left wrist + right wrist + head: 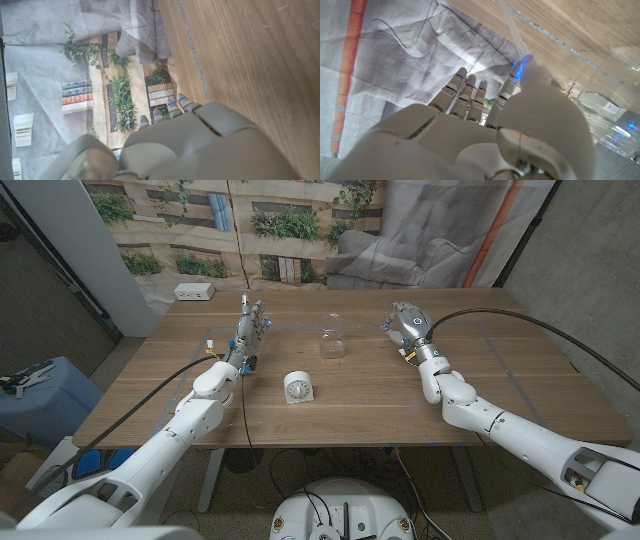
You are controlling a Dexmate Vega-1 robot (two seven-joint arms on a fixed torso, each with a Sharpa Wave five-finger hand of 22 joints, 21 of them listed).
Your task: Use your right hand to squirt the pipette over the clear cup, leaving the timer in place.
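Wooden worktop [520, 395]: cup [331, 342] mid-worktop, timer [298, 387] before it. Right hand [408, 322] pinches the pipette [512, 30], beside the cup; left hand [251, 325] released. Carry tip above the cup, squeeze gently, avoid the timer.

Wooden table [370, 395] on pale legs, its boards running lengthwise. Behind its far edge, a printed backdrop [230, 225] of planters, greenery and shelves, hung like a sheet. Beside that, creased grey fabric [440, 230] draped down the wall, with an orange stripe [505, 220] along its edge. Plain grey wall [590, 270] at the right. White power strip [196, 292] lying at the far left corner of the tabletop. Blue bin [45, 405] on the floor at the left. Light dim and even.
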